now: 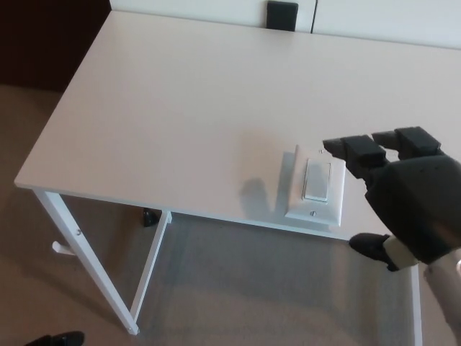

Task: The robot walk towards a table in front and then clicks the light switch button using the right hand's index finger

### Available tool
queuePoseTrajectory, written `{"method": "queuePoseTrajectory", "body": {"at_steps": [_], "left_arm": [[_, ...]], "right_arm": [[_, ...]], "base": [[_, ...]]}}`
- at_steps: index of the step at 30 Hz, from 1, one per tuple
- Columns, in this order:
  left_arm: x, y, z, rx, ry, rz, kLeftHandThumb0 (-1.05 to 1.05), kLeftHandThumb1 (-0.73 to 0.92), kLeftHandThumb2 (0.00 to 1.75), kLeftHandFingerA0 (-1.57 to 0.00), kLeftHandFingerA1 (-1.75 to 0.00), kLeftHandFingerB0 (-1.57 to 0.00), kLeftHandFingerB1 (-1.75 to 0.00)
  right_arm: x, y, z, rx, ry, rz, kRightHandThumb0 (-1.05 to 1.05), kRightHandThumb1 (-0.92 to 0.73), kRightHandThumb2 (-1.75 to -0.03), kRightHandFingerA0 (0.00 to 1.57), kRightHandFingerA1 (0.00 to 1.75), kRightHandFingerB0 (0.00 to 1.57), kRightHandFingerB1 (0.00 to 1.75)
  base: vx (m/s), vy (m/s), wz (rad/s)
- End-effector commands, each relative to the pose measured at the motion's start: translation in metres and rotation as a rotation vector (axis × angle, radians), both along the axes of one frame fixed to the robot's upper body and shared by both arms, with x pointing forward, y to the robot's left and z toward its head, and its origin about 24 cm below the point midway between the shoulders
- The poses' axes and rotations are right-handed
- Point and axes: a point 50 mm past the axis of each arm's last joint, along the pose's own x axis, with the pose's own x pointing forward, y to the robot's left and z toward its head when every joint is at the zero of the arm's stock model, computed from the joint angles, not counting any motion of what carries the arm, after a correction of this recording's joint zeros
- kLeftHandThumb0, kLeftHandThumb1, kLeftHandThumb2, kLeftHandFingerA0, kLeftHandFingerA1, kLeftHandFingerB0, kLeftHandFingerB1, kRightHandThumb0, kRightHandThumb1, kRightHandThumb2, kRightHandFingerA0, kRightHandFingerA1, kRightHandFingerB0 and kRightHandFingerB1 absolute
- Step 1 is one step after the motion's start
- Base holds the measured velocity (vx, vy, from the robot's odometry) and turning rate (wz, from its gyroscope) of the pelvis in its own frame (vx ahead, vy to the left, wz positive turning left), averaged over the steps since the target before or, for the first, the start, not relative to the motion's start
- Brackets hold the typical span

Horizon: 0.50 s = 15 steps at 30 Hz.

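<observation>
Right hand (403, 198) — fingers spread, holding nothing — hovers beside the light switch (315, 184) on the table (180, 115).

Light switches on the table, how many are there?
1. The light switch lies flat near the table's front edge, just left of the right hand. None seem hidden.

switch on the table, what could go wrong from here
1. The switch lies loose near the table front edge; a push at an angle could slide it off.
2. The right hand sits beside the switch's right side, fingertips past its top corner, so a press from here may miss the rocker.
</observation>
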Motion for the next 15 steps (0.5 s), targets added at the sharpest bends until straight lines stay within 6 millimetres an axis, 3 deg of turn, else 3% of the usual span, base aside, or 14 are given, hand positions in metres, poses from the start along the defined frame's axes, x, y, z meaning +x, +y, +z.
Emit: {"method": "queuePoseTrajectory", "body": {"at_steps": [1,15], "left_arm": [[0.002,0.006,0.003,0.036,0.018,-0.016,-0.16,0.59,0.61,-0.56,-0.49,-0.37,-0.41],[0.004,0.006,0.004,0.042,0.010,-0.029,-0.11,0.66,0.59,-0.59,-0.47,-0.37,-0.38]], "right_arm": [[0.001,-0.008,-0.015,-0.086,-0.065,-0.134,-0.27,-0.15,-0.75,0.06,0.53,0.00,0.47],[-0.007,0.005,-0.029,-0.126,-0.034,-0.124,-0.31,-0.19,-0.79,0.04,0.52,0.00,0.45]], "base": [[0.00,0.000,0.00],[0.00,0.000,0.00]]}}
